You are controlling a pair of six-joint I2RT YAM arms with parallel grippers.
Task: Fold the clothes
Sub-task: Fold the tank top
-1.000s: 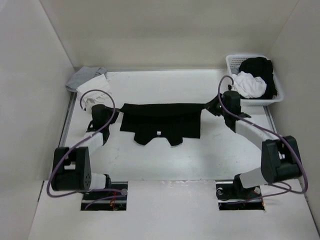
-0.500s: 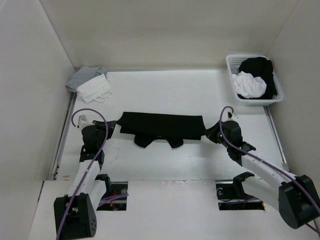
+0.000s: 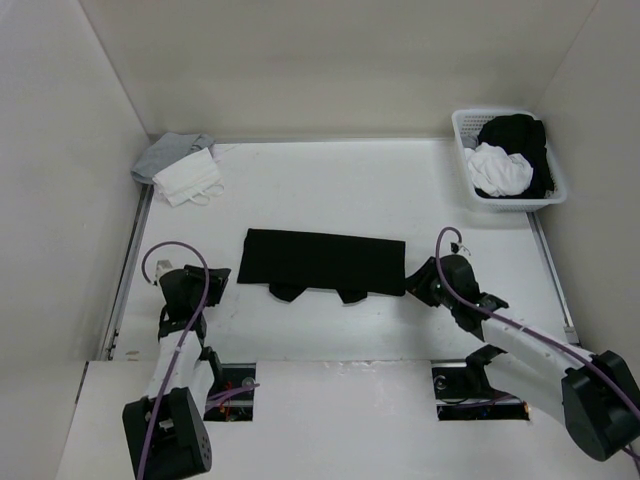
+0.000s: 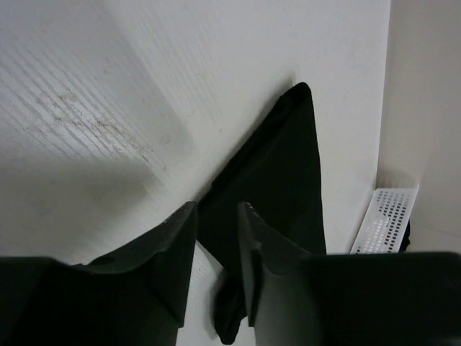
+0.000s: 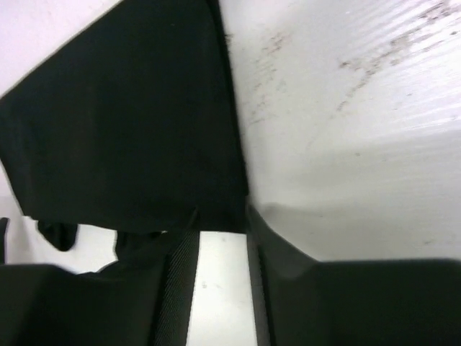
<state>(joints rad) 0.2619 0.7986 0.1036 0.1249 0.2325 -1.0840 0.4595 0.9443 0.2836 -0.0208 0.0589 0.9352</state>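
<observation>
Left gripper (image 4: 216,216) fills the bottom of the frame. Its two dark fingers (image 4: 173,245) point up, jaws parted with a narrow gap. Black shirt (image 4: 281,173) shows through the gap, lying flat on the table beyond the tips. It runs up and right as a dark band, narrowing to a rounded corner at upper centre-right. A small bunched bit of it sits at bottom centre, just beside the right-hand finger. White ribbed table (image 4: 108,65) takes the left and top. Brownish scuff marks (image 4: 94,122) at left, with a soft shadow (image 4: 86,194) below them. White perforated basket (image 4: 389,216) at lower right, against the beige wall (image 4: 425,86) down the right edge.
</observation>
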